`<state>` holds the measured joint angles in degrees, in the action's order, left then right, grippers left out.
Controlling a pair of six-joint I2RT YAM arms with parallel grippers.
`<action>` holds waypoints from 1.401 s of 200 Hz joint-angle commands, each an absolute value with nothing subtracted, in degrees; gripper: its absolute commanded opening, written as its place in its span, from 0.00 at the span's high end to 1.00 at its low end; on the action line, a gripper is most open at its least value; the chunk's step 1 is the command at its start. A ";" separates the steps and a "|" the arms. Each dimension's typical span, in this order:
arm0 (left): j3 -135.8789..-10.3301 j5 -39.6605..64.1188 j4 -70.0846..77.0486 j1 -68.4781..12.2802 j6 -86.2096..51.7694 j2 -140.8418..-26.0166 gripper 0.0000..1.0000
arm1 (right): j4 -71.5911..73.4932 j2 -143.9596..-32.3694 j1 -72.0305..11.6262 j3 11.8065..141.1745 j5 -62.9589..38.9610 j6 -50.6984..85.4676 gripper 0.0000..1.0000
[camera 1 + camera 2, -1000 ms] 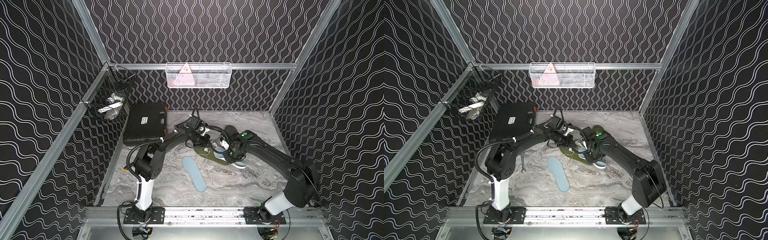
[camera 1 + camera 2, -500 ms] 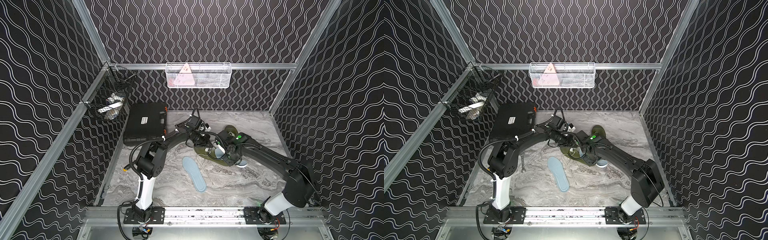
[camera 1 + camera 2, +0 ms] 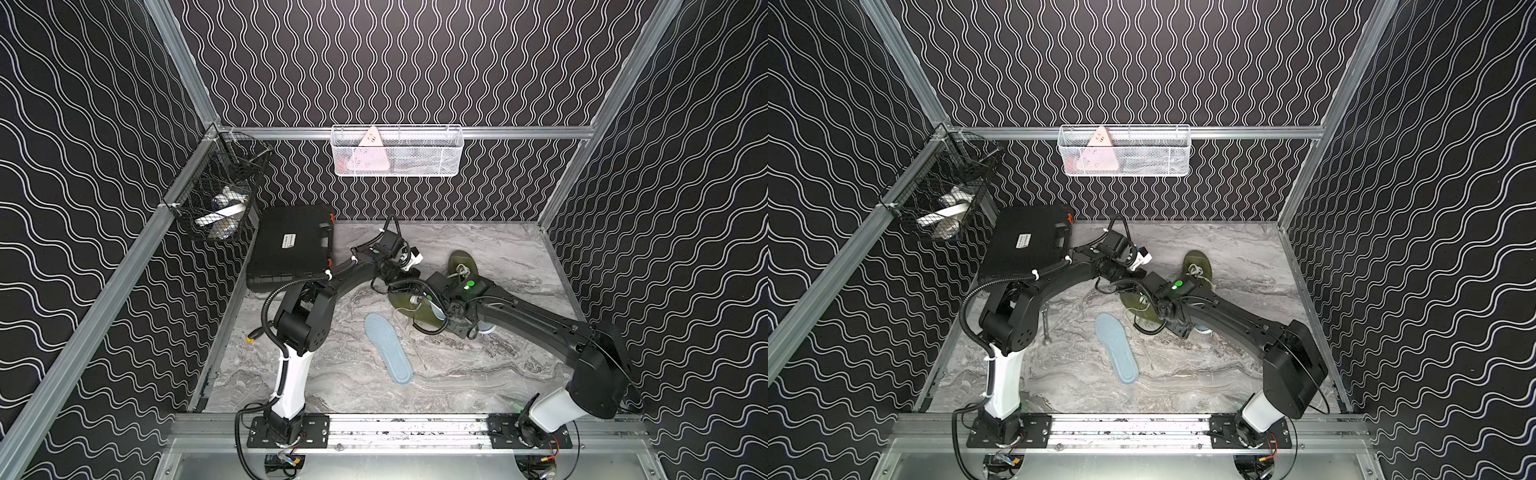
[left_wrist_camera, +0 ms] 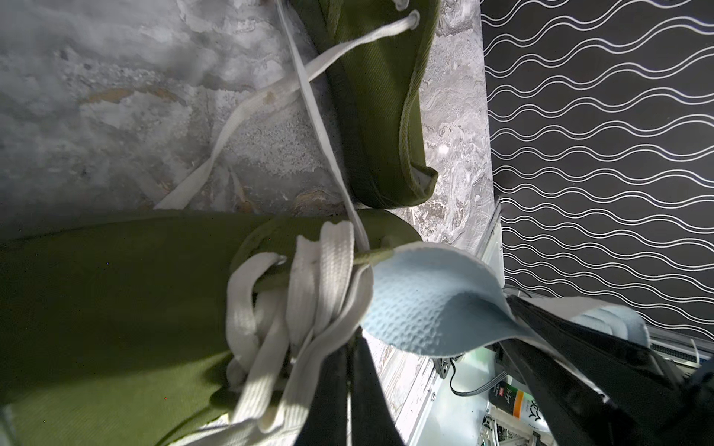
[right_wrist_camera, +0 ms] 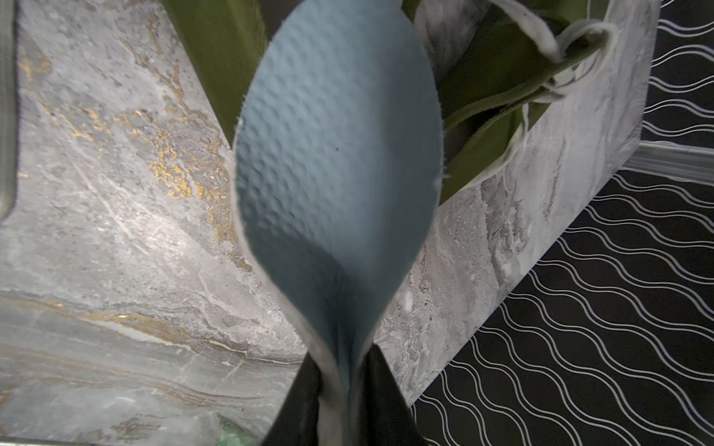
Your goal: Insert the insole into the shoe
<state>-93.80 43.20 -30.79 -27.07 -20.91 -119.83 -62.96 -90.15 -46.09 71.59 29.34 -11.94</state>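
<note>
An olive green shoe (image 3: 401, 301) (image 4: 116, 289) with white laces lies mid-table. My left gripper (image 3: 406, 279) (image 4: 349, 340) is shut, its tips buried in the shoe's laces (image 4: 309, 293). The light blue insole (image 5: 336, 154) (image 4: 425, 301) is pinched into a fold in my shut right gripper (image 5: 342, 355) (image 3: 434, 301). Its front end hangs at the shoe's opening beside the laces. Its other end (image 3: 485, 328) sticks out behind the right wrist. How far it has entered the shoe is hidden.
A second green shoe (image 3: 461, 264) (image 4: 378, 96) lies just behind. Another blue insole (image 3: 388, 353) (image 3: 1117, 353) lies flat nearer the front. A black case (image 3: 293, 245) sits back left and a wrench (image 3: 1045, 328) lies by the left arm's base. Wire baskets (image 3: 216, 203) (image 3: 397, 151) hang on the walls.
My right arm has turned its gripper with the insole nearly in place, uncovering more of the second shoe behind. Its jaws have squeezed the insole slightly tighter. The left gripper has stayed at the laces.
</note>
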 commanded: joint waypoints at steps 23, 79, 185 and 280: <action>-94.48 45.35 -31.94 -26.47 -19.14 -120.10 1.00 | -63.25 -90.57 -46.85 71.03 34.32 -14.94 0.79; -93.77 49.49 -29.91 -25.37 -20.12 -120.76 1.00 | -60.50 -87.28 -47.48 70.12 34.49 -16.39 0.81; -91.27 58.71 -24.49 -23.29 -23.87 -121.11 1.00 | -53.98 -87.25 -47.55 66.35 36.17 -22.14 0.82; -87.10 60.29 -17.96 -23.26 -28.79 -120.42 1.00 | -50.76 -92.63 -47.39 67.80 34.02 -22.34 0.81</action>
